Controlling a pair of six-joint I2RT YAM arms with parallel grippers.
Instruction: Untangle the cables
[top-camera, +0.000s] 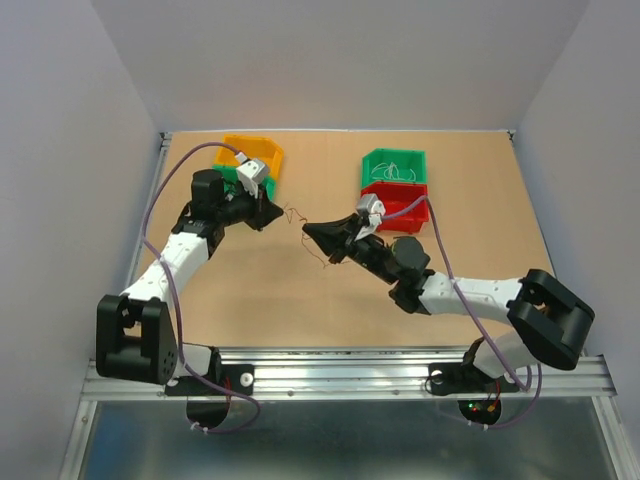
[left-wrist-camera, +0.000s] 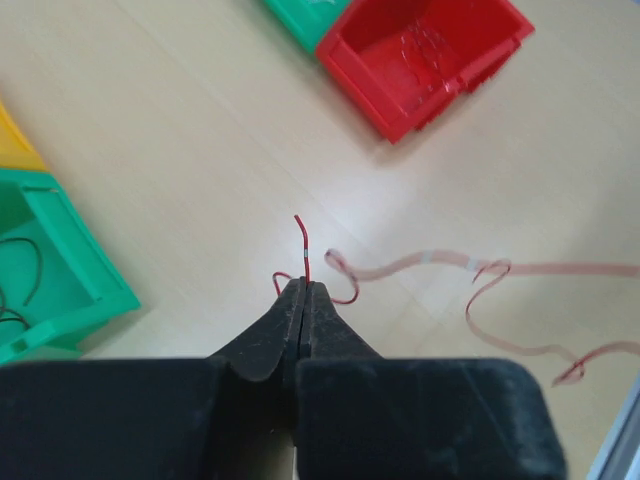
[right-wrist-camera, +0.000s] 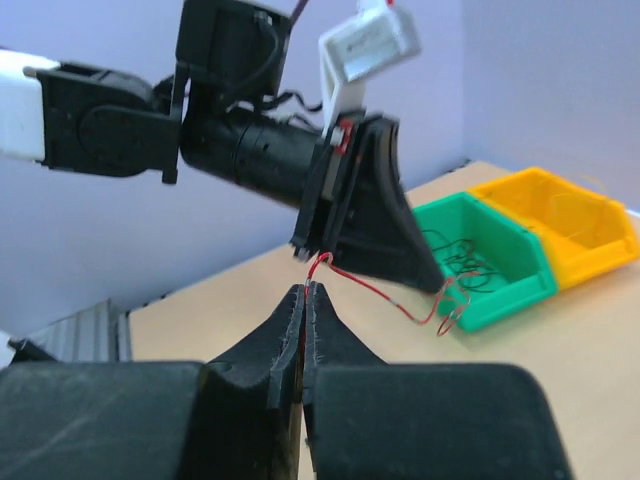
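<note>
The cables are thin red wires with pale strands. In the top view a strand (top-camera: 293, 212) hangs between the two grippers above the table, and a loop (top-camera: 322, 256) trails below. My left gripper (top-camera: 277, 214) is shut on a red wire (left-wrist-camera: 303, 245), and more strands (left-wrist-camera: 430, 262) stretch away to the right, blurred. My right gripper (top-camera: 306, 230) is shut on a red wire (right-wrist-camera: 400, 300) that runs up to the left gripper's fingers (right-wrist-camera: 380, 220) and ends in a small loop (right-wrist-camera: 450, 315). The two grippers face each other, a short way apart.
A yellow bin (top-camera: 255, 150) and a green bin (top-camera: 243, 183) stand at the back left, partly behind the left arm. A green bin (top-camera: 393, 165) and a red bin (top-camera: 395, 195) stand at the back right. The left green bin (right-wrist-camera: 480, 255) holds dark wires.
</note>
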